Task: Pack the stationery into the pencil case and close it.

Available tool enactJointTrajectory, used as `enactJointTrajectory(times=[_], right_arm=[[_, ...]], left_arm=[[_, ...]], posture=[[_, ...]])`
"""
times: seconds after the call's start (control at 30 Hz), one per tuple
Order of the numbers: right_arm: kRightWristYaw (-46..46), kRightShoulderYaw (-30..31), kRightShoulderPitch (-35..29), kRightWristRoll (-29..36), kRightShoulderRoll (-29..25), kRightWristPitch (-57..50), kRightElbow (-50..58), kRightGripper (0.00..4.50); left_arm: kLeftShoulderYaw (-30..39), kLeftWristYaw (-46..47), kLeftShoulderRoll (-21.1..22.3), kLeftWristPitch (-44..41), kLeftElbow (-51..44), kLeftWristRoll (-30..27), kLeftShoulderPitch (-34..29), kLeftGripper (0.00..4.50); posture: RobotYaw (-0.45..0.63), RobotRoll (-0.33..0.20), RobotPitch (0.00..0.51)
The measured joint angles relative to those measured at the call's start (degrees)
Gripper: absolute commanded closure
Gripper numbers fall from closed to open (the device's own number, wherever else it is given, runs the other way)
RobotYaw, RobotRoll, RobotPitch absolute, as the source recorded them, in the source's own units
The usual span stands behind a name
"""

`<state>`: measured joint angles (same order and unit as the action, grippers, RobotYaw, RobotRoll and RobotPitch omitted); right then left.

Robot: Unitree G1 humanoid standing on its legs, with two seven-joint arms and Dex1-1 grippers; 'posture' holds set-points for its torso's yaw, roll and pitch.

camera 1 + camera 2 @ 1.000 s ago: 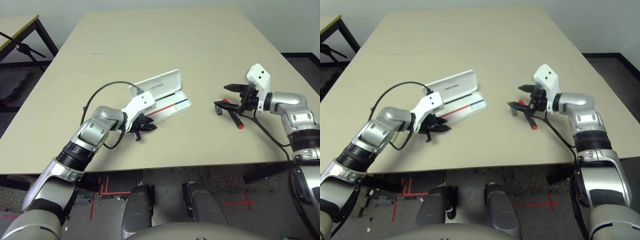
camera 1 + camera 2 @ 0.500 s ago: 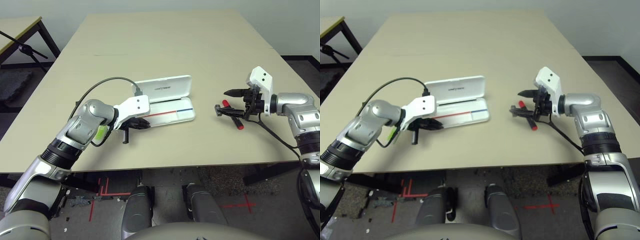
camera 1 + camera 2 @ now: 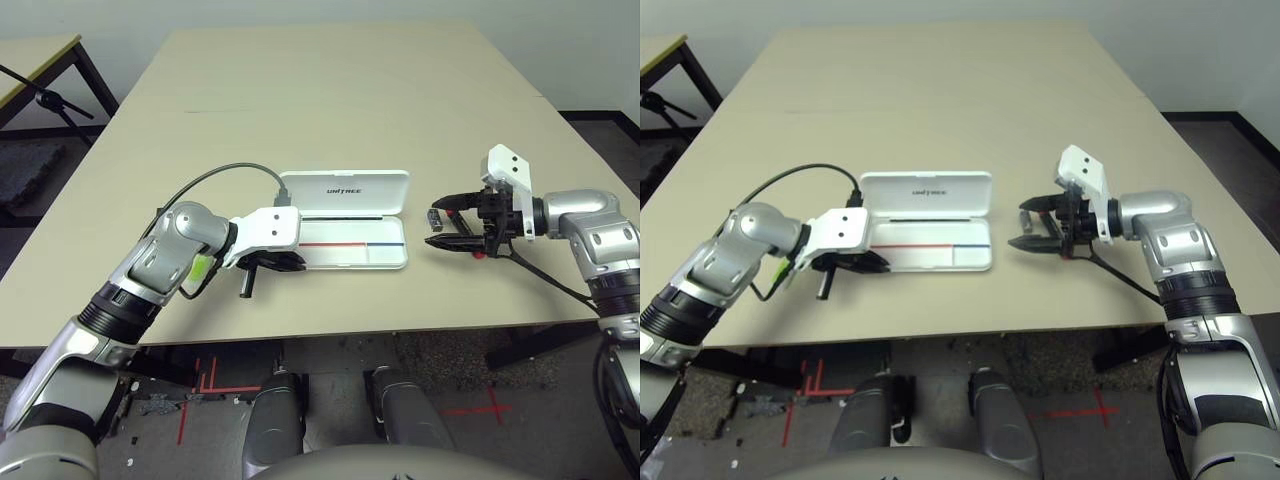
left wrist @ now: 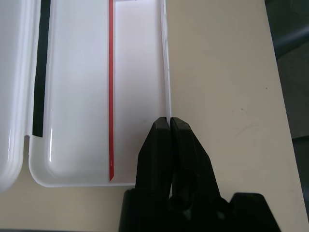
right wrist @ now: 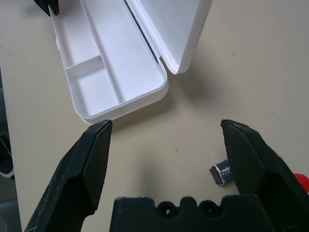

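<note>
Centrally on the desk (image 3: 300, 90), nearer its front edge, the pencil case (image 3: 352, 232) lies open, lid up. The left claw (image 4: 170, 126), fingers pressed together, rests its tips at the tray's thin front rim near the red-striped end. The right claw (image 3: 440, 226), spread wide, hovers just beside the case's other end, with the tiny dark grey block (image 5: 222, 173) between its fingers and the red marker (image 5: 300, 182) peeking behind one. The case is smooth, glossy white plastic with rounded corners. A lime-green highlighter (image 3: 201, 270) shows under the left forearm.
</note>
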<state>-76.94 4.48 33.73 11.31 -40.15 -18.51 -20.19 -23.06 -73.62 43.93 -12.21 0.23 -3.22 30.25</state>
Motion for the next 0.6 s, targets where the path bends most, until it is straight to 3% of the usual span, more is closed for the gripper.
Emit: enactJointTrajectory(times=[0.6], right_arm=[[0.26,1.36,0.0,-0.8,0.02,1.41,-0.39,0.0]], left_arm=[[0.57,0.63,0.4,-1.26,-1.44,0.55,-2.48,4.48]], posture=[[-0.06,0.0,0.096]])
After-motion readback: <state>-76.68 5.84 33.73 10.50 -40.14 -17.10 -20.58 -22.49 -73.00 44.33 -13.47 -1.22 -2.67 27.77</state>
